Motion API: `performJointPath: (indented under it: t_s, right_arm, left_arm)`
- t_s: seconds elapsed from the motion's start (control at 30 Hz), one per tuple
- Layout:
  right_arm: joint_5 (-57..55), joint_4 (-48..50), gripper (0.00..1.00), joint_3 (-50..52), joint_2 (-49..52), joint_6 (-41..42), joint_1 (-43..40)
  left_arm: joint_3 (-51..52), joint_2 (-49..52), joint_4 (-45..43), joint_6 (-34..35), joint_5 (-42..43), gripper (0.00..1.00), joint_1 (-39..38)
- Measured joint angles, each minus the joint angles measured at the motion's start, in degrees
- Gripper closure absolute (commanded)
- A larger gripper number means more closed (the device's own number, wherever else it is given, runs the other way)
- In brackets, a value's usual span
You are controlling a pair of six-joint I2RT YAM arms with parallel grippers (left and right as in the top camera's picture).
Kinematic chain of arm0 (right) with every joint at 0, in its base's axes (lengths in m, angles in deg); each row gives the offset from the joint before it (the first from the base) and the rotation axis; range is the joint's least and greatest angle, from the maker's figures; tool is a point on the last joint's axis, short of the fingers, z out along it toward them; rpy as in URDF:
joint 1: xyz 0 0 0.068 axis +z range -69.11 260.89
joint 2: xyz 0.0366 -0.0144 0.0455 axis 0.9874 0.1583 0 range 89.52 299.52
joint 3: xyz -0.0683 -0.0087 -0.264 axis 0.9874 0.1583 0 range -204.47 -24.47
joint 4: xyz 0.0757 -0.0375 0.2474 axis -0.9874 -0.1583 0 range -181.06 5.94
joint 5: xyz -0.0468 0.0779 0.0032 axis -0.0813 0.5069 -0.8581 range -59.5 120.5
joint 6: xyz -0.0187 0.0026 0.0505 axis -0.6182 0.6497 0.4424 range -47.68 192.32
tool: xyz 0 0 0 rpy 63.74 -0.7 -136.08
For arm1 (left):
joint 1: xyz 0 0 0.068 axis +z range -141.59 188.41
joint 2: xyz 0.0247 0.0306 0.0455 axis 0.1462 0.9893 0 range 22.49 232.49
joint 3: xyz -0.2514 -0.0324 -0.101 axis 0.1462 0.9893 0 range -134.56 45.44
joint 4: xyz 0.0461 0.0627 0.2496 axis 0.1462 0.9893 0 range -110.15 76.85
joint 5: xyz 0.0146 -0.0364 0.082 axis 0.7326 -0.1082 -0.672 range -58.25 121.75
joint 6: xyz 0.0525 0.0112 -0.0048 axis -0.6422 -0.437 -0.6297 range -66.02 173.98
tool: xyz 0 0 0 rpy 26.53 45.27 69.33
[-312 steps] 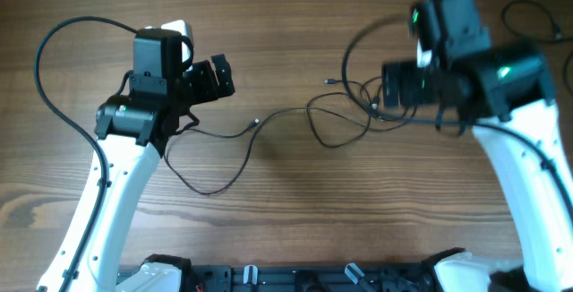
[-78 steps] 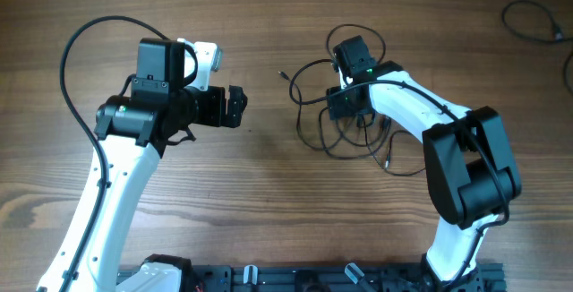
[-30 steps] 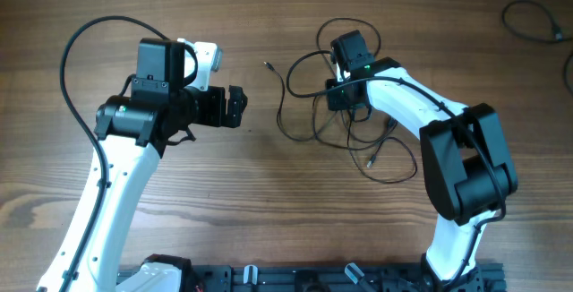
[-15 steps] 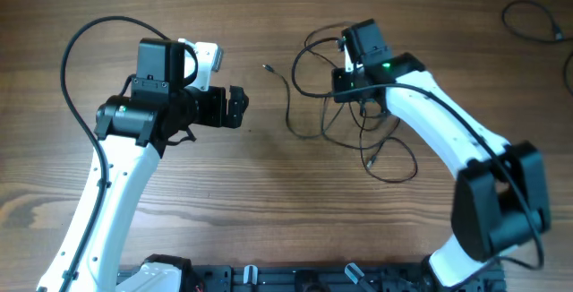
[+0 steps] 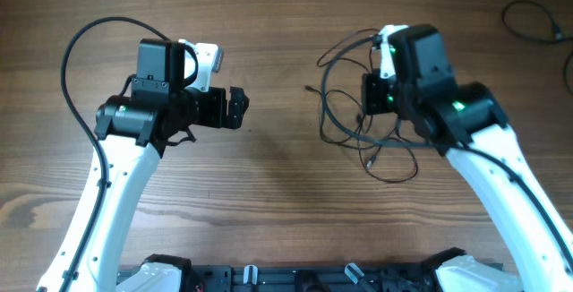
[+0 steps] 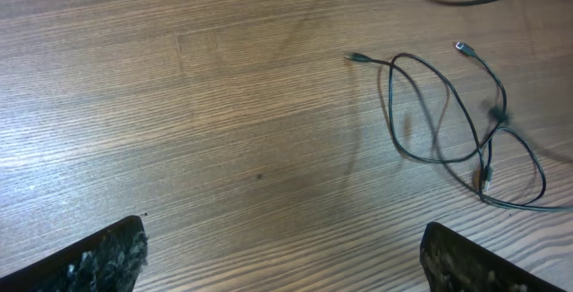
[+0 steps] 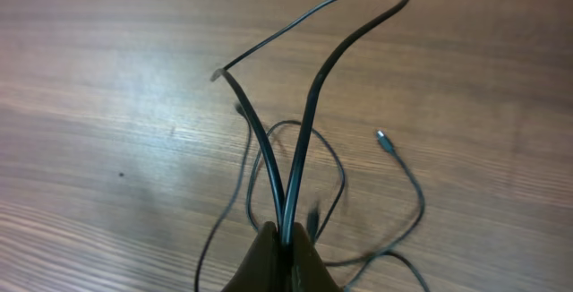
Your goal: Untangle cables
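The cables (image 5: pixel 391 179) are thin black wires in a loose tangle at the right of the table's middle. My right gripper (image 5: pixel 371 104) hangs over the tangle and is shut on two strands of it. In the right wrist view these strands (image 7: pixel 306 113) rise out of the closed jaws (image 7: pixel 285 236) into a tall loop, and more loops with a small plug (image 7: pixel 383 137) lie on the wood below. My left gripper (image 5: pixel 236 107) is open and empty, well left of the tangle. The left wrist view shows its fingertips (image 6: pixel 282 231) wide apart, with the cables (image 6: pixel 484 171) far ahead to the right.
A thicker black cable (image 5: pixel 535 18) lies at the far right corner of the wooden table (image 5: pixel 269 193). The left arm's own cable (image 5: pixel 67 59) arcs over the left side. The arm bases (image 5: pixel 304 279) line the front edge.
My right gripper has risen and moved right with the strands pinched, dragging the tangle and its plug end rightward. The left arm had moved a little before that.
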Motion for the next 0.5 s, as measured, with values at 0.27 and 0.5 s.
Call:
performJointPath:
  t_s: [0.27, 0.5]
  right_arm:
    - [-18.1, -8.5, 0.96, -0.3, -13.3, 1.5, -2.1]
    - [-25.3, -10.9, 0.96, -0.3, -13.5, 9.2, -23.4]
  left_arm:
    - [0.0, 0.0, 0.0, 0.0, 0.0, 0.0, 0.0]
    - [0.0, 0.0, 0.0, 0.0, 0.0, 0.0, 0.0]
